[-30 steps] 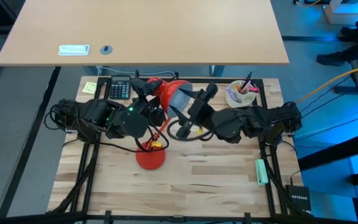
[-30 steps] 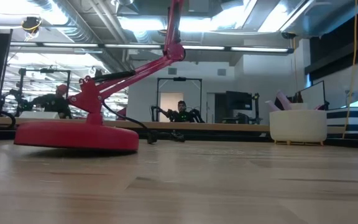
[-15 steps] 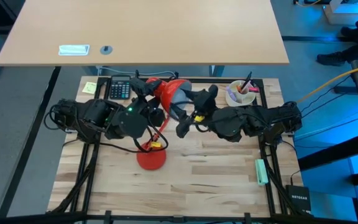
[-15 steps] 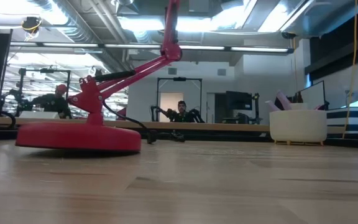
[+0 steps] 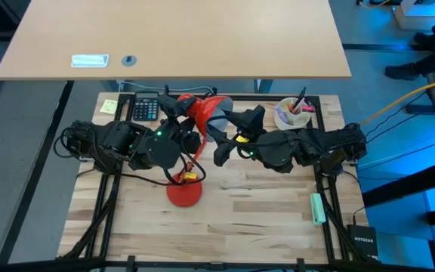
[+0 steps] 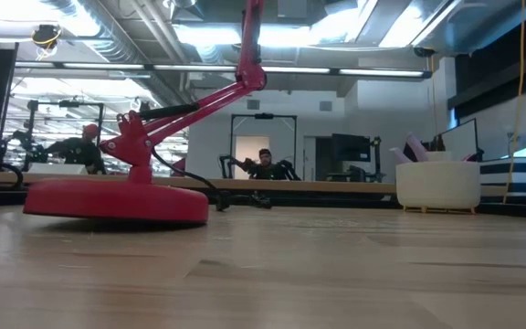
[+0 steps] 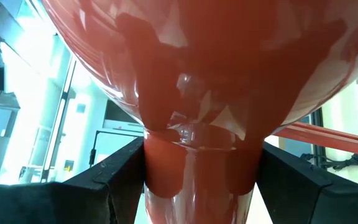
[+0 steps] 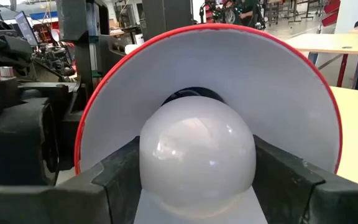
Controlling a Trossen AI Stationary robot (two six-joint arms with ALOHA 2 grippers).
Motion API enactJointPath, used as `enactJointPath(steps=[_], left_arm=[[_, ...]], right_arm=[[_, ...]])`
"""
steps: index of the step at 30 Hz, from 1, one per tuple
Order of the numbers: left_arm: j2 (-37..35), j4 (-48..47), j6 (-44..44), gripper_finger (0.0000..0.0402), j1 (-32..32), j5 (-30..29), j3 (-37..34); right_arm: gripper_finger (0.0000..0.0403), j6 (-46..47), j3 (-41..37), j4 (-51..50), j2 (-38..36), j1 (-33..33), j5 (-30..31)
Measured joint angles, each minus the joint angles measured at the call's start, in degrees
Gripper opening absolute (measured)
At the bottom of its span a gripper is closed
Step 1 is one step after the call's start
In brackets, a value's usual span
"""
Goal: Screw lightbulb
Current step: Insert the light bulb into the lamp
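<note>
A red desk lamp stands with its round base [image 5: 182, 193] on the wooden table, and its jointed arm [image 6: 190, 105] rises to the shade [image 5: 202, 110], held high over the far middle. My left gripper [image 7: 197, 183] is shut on the shade's narrow neck. The lightbulb [image 8: 197, 146], white and round, sits in the shade's white-lined mouth [image 8: 272, 81], with my right gripper [image 8: 197, 186] shut on it. Its screw base is hidden inside the shade. My left gripper pinches the shade's narrow red neck [image 7: 194, 168] between its two fingers [image 7: 120, 180], one on each side and lying across the neck. It comes nearly level from the table's left. The shade is held high above the table. My right gripper pinches the lightbulb's round glass [image 8: 160, 168] between its two fingers [image 8: 120, 177], one on each side at its widest part. It comes nearly level from the table's right, pointing into the shade's mouth. The bulb sits deep in the shade, clear of the table.
A calculator [image 5: 146, 107] and a yellow note [image 5: 109, 106] lie at the far left. A white cup with pens [image 5: 293, 113] stands at the far right. A green marker [image 5: 317, 208] lies near the right edge. The near half of the table has free room.
My right gripper has rolled about the line it points along while staying in place on the bulb in the shade. My left gripper has kept still on the neck.
</note>
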Motion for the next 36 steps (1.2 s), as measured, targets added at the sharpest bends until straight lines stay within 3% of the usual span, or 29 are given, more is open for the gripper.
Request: enactJointPath(steps=[7, 19, 26, 36], left_arm=[[0.02, -0.02, -0.05, 0.0251, 0.01, -0.28, 0.00], [0.22, 1.04, 0.19, 0.0251, -0.07, 0.87, -0.02], [0.19, 0.76, -0.24, 0.0251, -0.13, 0.13, -0.02], [0.13, 0.02, -1.60, 0.0251, 0.55, -1.53, -0.02]], right_arm=[[0.0262, -3.31, -0.04, 1.08, 0.07, 0.00, 0.22], [0.0348, -8.58, -0.24, 0.72, 0.41, -0.02, -1.20], [0.0353, -9.01, -0.20, -0.94, -0.88, 0.76, -1.67], [0.0353, -11.97, -0.11, -4.57, -2.74, 5.40, 4.32]])
